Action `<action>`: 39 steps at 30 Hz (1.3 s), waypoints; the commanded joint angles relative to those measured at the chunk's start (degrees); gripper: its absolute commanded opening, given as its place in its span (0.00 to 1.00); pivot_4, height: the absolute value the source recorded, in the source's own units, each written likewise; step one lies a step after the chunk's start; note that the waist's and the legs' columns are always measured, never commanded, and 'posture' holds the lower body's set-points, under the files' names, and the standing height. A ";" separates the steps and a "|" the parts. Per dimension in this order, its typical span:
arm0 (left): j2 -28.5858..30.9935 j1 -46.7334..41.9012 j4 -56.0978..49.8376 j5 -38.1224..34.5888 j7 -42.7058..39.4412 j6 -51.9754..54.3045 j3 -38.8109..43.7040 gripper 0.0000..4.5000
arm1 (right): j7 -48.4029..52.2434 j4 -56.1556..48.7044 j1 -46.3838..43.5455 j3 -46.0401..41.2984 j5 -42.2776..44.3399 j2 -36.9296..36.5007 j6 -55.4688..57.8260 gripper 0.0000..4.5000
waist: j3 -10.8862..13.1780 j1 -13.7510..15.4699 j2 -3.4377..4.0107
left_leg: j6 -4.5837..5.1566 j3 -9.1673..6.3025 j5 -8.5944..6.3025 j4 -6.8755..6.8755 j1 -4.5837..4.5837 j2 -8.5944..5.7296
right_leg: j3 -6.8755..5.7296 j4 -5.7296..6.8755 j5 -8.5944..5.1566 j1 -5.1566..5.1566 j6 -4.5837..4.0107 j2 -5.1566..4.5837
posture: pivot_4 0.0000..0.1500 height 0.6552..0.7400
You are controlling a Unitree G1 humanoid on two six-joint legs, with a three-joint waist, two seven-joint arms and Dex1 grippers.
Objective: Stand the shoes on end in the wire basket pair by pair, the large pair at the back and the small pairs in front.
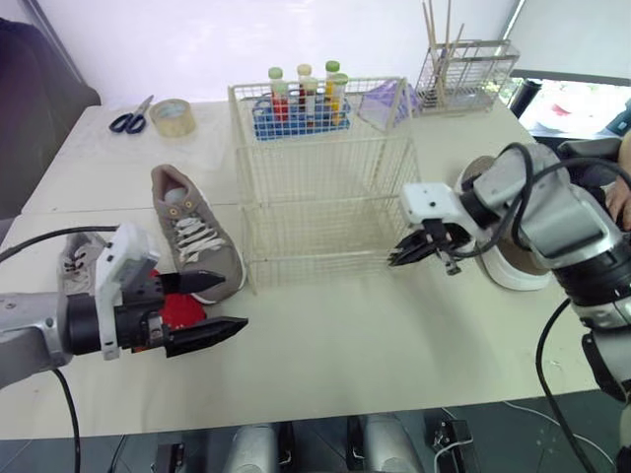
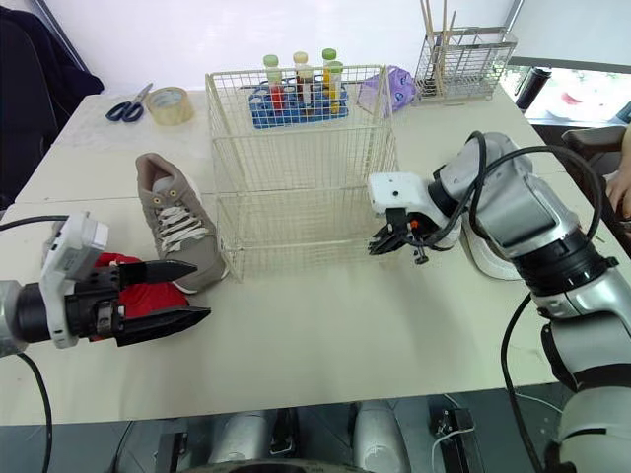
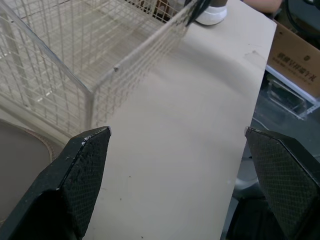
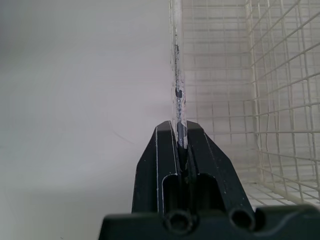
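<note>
The empty wire basket point(image 1: 325, 187) stands mid-table. My right gripper point(image 1: 406, 256) is shut on its top front rim near the right corner point(image 4: 178, 90). A large tan sneaker point(image 1: 197, 236) lies on its sole just left of the basket. In front of that sneaker sits a small red shoe point(image 1: 180, 310), and a small grey shoe point(image 1: 77, 258) lies further left. My left gripper point(image 1: 222, 304) hovers open beside the red shoe, pointing right, with nothing between its fingers point(image 3: 85, 165). A white-soled shoe point(image 1: 513, 268) lies behind my right arm.
Behind the basket are a blue rack of tubes point(image 1: 301, 103), a purple object point(image 1: 386, 99) and a wire holder with sticks point(image 1: 463, 69). Scissors point(image 1: 130, 120) and a tape roll point(image 1: 173, 116) lie at the back left. A person's hand point(image 1: 619, 197) shows at the right edge.
</note>
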 commanded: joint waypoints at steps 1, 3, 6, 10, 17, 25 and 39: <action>-0.34 -1.73 0.42 1.10 -0.62 -1.25 -1.34 1.00 | -1.98 -3.10 0.39 -1.96 0.41 0.38 1.53 0.02 | 0.00 -0.01 -0.01 | 0.00 0.00 0.00 0.01 0.01 0.00 | 0.00 0.01 0.00 0.01 0.00 0.00 | 1.00 1.00; -0.49 -2.28 0.61 1.56 -0.73 -1.27 -1.93 1.00 | -3.11 -3.47 0.71 -2.01 0.09 0.77 2.24 0.02 | 0.00 -0.02 -0.01 | 0.00 0.00 0.00 0.02 0.02 0.00 | 0.00 0.04 0.00 0.01 0.00 0.00 | 1.00 1.00; -0.77 -2.80 0.68 1.96 -0.83 -1.18 -2.40 1.00 | -3.61 -4.48 1.35 -2.23 0.55 0.91 3.08 0.15 | -0.01 -0.17 -0.01 | -0.01 0.00 0.00 0.02 0.03 0.00 | 0.00 0.05 0.00 0.01 0.00 0.00 | 1.00 1.00; -1.07 -2.64 0.35 2.02 -0.98 -1.07 -2.33 1.00 | -4.16 -5.47 1.58 -3.15 1.10 0.58 4.05 0.53 | 0.00 -0.07 -0.01 | -0.01 0.00 0.01 0.02 0.03 0.00 | 0.00 0.06 0.00 0.01 0.00 0.00 | 1.00 1.00; -0.83 -3.82 0.97 0.70 -2.70 -0.73 -2.97 1.00 | 0.71 -10.98 -3.90 -15.51 15.88 -6.78 20.75 0.64 | 0.05 1.39 -0.01 | 0.00 -0.02 0.00 0.03 0.02 -0.02 | 0.00 0.06 0.00 0.00 0.00 -0.04 | 1.00 1.00; -6.18 -24.72 1.88 -0.71 -0.74 -1.96 -17.20 1.00 | -19.27 -1.05 -1.06 -42.38 22.00 -7.07 36.26 0.64 | -0.25 2.26 -0.58 | 0.01 -0.09 0.00 0.10 0.05 -0.05 | -0.02 0.07 0.01 0.14 -0.03 -0.04 | 1.00 1.00; -32.05 -23.19 -5.30 -4.02 18.52 -5.75 -35.14 1.00 | -48.76 -23.33 42.63 -77.11 17.42 12.36 27.40 0.98 | -0.32 2.74 -0.38 | -0.21 -0.19 0.17 0.05 0.27 0.07 | 0.16 0.05 0.17 0.38 0.26 0.31 | 1.00 1.00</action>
